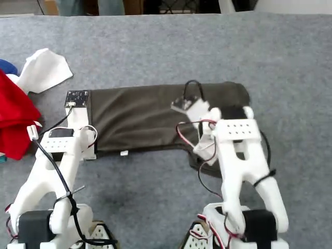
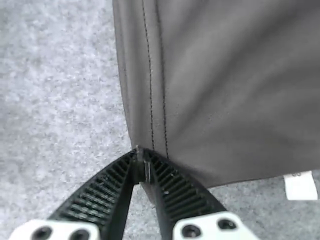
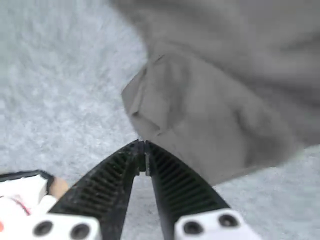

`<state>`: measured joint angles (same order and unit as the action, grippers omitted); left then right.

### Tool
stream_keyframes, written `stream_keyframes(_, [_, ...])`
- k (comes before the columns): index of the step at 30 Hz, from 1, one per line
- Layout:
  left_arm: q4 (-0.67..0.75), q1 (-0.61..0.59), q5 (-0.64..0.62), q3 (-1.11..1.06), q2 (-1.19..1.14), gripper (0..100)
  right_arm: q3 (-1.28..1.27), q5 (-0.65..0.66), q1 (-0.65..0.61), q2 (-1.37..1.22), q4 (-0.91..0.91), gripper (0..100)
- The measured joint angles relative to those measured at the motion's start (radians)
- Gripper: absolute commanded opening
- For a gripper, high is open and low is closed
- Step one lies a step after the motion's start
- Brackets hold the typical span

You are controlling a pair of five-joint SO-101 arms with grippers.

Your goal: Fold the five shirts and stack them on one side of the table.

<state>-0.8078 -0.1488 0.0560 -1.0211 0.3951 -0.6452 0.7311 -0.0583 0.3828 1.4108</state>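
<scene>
A dark olive shirt [image 1: 150,114] lies folded into a long band across the middle of the grey table. My left gripper [image 2: 142,162] is shut on the stitched hem corner of the olive shirt [image 2: 225,90], at the band's near left end [image 1: 91,150]. My right gripper [image 3: 142,152] is shut on the edge of a rumpled flap of the olive shirt [image 3: 200,125], near the band's near right part [image 1: 199,149]. A red shirt [image 1: 13,119] lies bunched at the table's left edge, with a white shirt [image 1: 45,70] behind it.
A bit of blue cloth [image 1: 6,66] shows at the far left. A white label [image 2: 300,186] hangs from the olive shirt's near edge. Bare grey table [image 1: 145,52] stretches behind the shirt and to its right [image 1: 295,104].
</scene>
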Motion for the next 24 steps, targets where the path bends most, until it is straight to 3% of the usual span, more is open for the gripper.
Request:
stream_keyframes(10, [0.000,0.000,0.000,0.000,0.000,3,-0.063,-0.149,0.000,-0.250,-0.252,1.5])
stream_keyframes(16, [0.003,0.000,0.000,0.000,0.000,3,-0.107,-0.153,-0.069,-0.339,-0.299,1.5])
stream_keyframes(24, [0.037,0.000,0.000,-0.018,0.000,3,-0.133,-0.153,-0.071,-0.304,-0.293,1.5])
